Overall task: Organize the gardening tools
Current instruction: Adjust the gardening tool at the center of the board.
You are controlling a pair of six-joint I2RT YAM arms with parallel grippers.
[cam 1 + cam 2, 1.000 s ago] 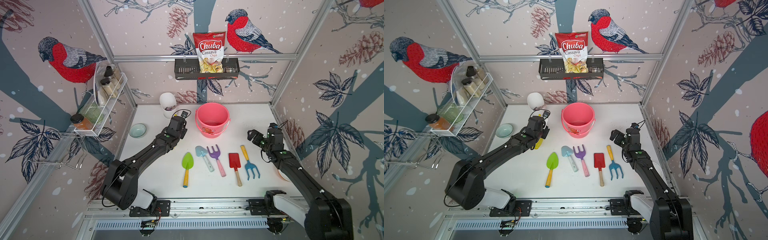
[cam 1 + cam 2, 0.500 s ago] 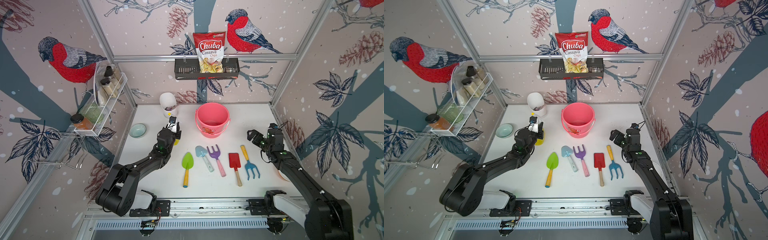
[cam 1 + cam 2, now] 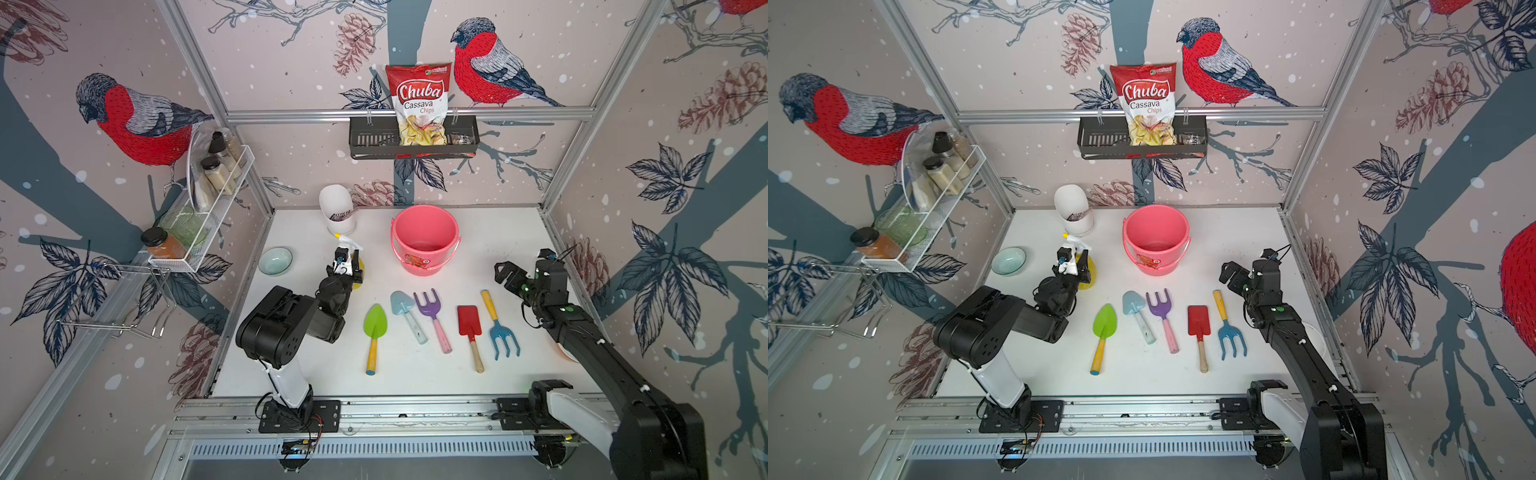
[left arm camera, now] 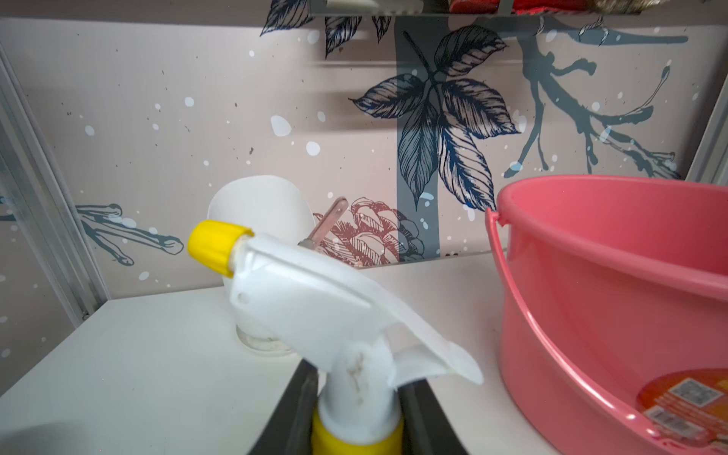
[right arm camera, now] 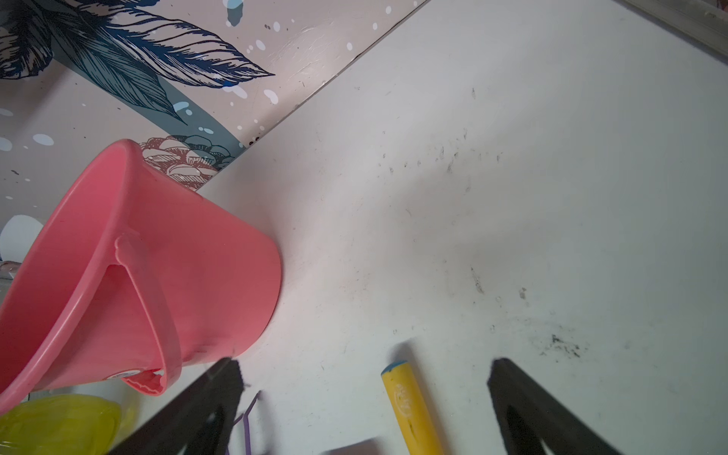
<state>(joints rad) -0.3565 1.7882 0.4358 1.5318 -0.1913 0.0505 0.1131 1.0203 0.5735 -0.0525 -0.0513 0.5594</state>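
Observation:
The yellow spray bottle (image 3: 358, 264) with its white trigger head (image 4: 315, 299) stands upright left of the pink bucket (image 3: 440, 266). My left gripper (image 3: 347, 271) (image 4: 356, 394) is shut on the bottle's neck. Five tools lie in a row in front of the bucket: green shovel (image 3: 375, 322), light-blue shovel (image 3: 401, 303), purple fork (image 3: 430, 305), red shovel (image 3: 469, 320), blue fork (image 3: 503, 338). My right gripper (image 3: 505, 272) (image 5: 364, 374) hovers open, empty, just beyond the blue fork's yellow handle (image 5: 409, 405).
A white cup (image 3: 337, 208) stands at the back behind the bottle. A teal bowl (image 3: 275, 260) sits by the left wall under a wire rack of jars (image 3: 208, 187). A black shelf (image 3: 365, 143) with a chips bag hangs on the back wall.
The left arm has swung its elbow inward, turning its gripper and the spray bottle nearly in place. The right arm and the five tools have not moved.

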